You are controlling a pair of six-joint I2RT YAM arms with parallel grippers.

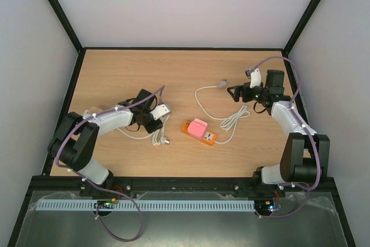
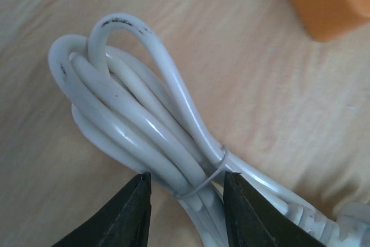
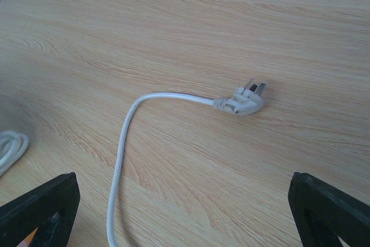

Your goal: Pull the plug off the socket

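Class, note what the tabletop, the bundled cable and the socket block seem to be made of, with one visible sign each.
Tabletop: wood or wood-look laminate, matt, grain lines. Bundled cable: white plastic sheath, glossy highlights. Socket block: probably orange plastic, smooth.

Desk (image 1: 115, 73): light wood-grain top, matte, black edging all round. Beyond the desk's far edge stands a plain white back wall (image 1: 185, 4). White side walls rise left (image 1: 29, 56) and right (image 1: 347, 56) of the desk. A black frame strut (image 1: 58, 10) climbs from each far corner of the desk. Along the desk's near edge runs a white slotted strip (image 1: 173, 205), with a grey ledge (image 1: 191, 229) in front of it. Light is even and diffuse; shadows on the desk are soft.
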